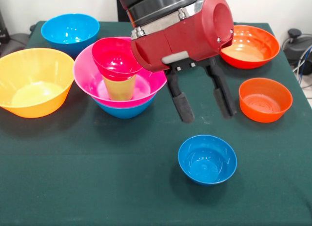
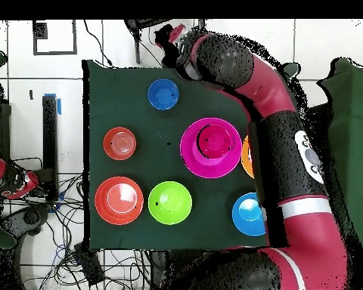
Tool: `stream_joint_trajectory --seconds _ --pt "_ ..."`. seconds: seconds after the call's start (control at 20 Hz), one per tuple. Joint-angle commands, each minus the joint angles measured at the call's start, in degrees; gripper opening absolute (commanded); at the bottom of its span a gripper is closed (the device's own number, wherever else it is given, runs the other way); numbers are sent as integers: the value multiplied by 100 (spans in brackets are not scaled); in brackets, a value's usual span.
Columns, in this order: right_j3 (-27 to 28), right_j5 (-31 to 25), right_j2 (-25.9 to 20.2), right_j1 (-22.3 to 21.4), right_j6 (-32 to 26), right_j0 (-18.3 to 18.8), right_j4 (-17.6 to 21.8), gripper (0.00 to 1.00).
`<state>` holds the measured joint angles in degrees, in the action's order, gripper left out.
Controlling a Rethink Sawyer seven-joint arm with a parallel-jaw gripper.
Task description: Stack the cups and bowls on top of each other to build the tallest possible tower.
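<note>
The tower stands left of centre: a medium blue bowl (image 1: 126, 110) at the bottom, the large pink bowl (image 1: 146, 87) in it, the yellow cup (image 1: 120, 88) upright in the pink bowl, and a small crimson bowl (image 1: 114, 57) on the cup. The pink bowl (image 2: 210, 162) and the crimson bowl (image 2: 214, 140) also show in the overhead view. My gripper (image 1: 204, 105) hangs open and empty just right of the tower, above the table and in front of a small blue bowl (image 1: 207, 159). The green bowl (image 2: 169, 202) sits alone on the table, hidden by the arm in the front view.
A large orange bowl (image 1: 34, 82) and a blue bowl (image 1: 70, 33) stand left of the tower. A red-orange bowl (image 1: 248, 45) and a smaller orange one (image 1: 265, 99) stand at the right. My arm (image 2: 279, 143) crosses over one table side.
</note>
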<state>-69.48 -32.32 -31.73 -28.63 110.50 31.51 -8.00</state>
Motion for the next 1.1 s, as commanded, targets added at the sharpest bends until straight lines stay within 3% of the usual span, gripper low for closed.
stream_joint_trajectory --seconds 0.05,0.45,0.75,1.1 --pt "-358 -430 222 -166 580 -2 -64 100" --pt "-314 -591 296 -197 567 -27 -44 100" --pt "-453 -129 536 -320 1100 -491 -39 100" --pt "56 -438 1203 -106 1536 -1098 12 100"
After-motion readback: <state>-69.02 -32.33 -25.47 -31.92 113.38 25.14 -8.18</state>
